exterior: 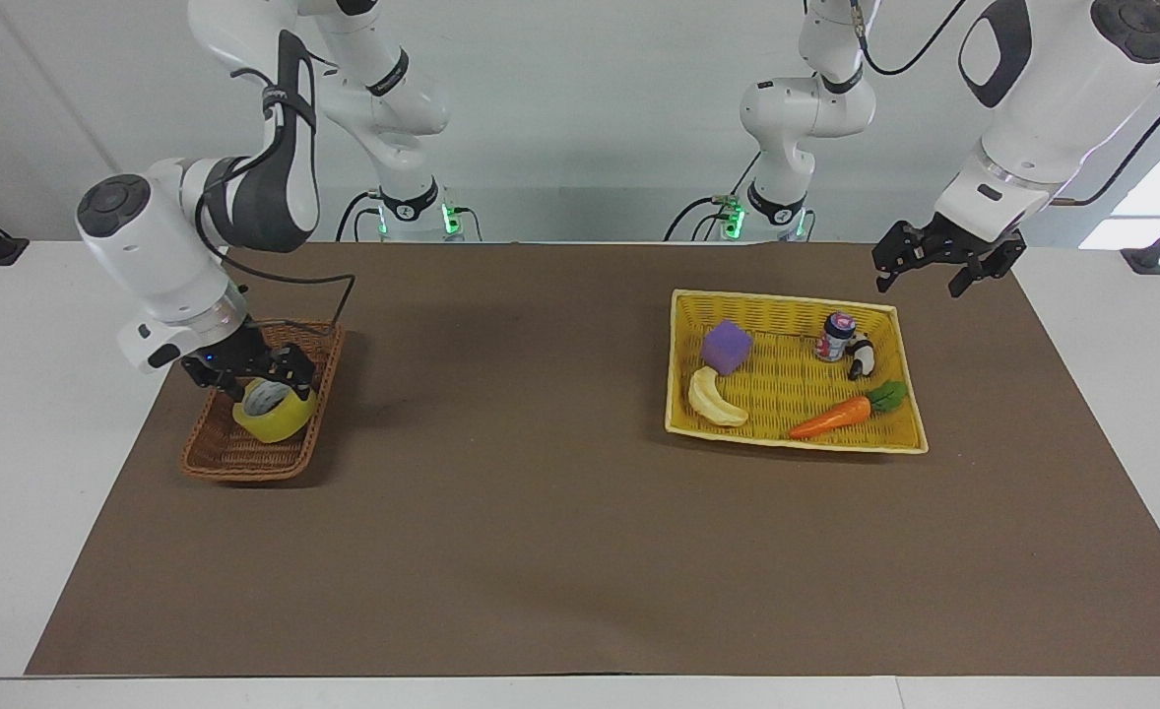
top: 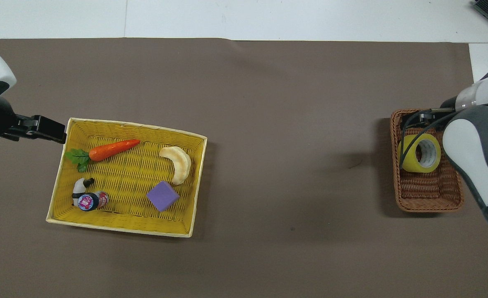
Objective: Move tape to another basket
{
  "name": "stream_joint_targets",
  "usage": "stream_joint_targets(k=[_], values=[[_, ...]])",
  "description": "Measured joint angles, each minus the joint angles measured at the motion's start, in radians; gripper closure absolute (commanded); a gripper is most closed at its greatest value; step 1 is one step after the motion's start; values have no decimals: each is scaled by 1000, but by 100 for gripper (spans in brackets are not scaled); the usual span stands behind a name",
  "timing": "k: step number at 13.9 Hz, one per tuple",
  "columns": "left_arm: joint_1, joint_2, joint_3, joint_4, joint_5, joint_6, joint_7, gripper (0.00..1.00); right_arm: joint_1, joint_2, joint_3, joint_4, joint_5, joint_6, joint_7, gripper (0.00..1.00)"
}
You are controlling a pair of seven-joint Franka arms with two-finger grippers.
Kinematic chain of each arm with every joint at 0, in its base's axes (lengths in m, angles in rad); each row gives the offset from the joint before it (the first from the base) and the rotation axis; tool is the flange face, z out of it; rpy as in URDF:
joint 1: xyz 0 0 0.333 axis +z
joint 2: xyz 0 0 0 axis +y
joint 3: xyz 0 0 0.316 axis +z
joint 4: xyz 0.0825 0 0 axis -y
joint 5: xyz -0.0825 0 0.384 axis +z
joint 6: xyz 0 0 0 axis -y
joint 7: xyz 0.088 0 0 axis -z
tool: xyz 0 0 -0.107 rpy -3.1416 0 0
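The yellow tape lies in the brown wicker basket at the right arm's end of the table, its whitish core facing up. In the overhead view the tape sits in the half of the basket farther from the robots. My right gripper is open and empty just above the tape, apart from it; from above the gripper shows over the basket's edge farthest from the robots. My left gripper is open and empty, hanging in the air over the mat beside the yellow tray, and it waits.
The shallow yellow tray toward the left arm's end holds a banana, a purple cube, a carrot, a small can and a black-and-white toy. Brown mat lies between the two baskets.
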Motion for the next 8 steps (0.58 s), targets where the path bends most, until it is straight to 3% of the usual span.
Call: stream_joint_targets(k=[5,8], values=[[0,0,0,0,0,0,-3,0,191,-107,3,0,-63,-108,293,0],[0,0,0,0,0,0,-3,0,229,-188,3,24,-71,-164,331,0]])
